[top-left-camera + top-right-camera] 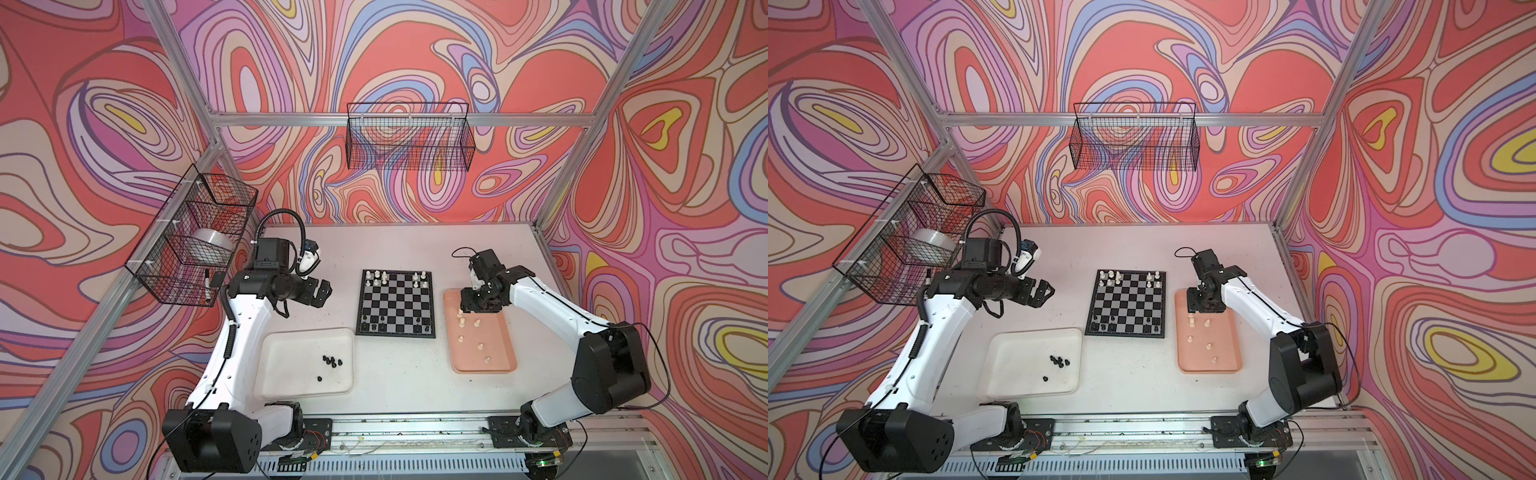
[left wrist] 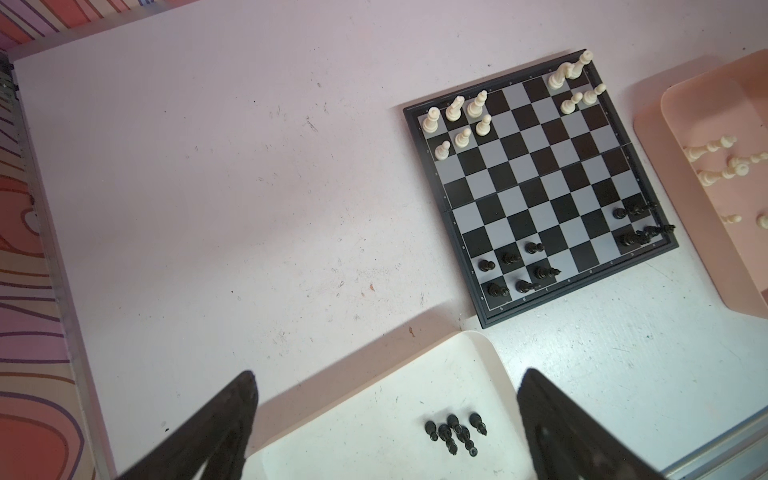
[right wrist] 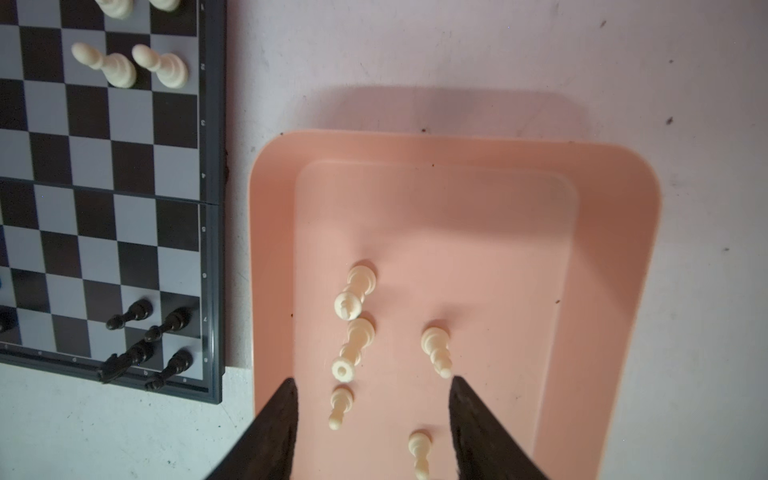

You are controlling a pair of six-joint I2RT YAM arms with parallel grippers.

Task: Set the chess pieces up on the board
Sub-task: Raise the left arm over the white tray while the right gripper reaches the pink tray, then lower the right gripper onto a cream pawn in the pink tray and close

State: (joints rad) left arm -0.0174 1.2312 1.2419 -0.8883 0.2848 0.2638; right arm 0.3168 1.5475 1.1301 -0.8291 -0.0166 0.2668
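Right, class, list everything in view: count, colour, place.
board: one, black and silver-grey, table centre
white pieces on board: about ten, cream, far two rows
black pieces on board: about ten, black, near two rows
pink tray: one, pink, right of board
loose white pieces: six, cream, in pink tray
white tray: one, white, front-left of board
loose black pieces: six, black, in white tray
wire baskets: two, black, back and left walls
tape roll: one, clear, left basket
table: one, white
left gripper: one, black, open, left of board
right gripper: one, black, closing, above pink tray
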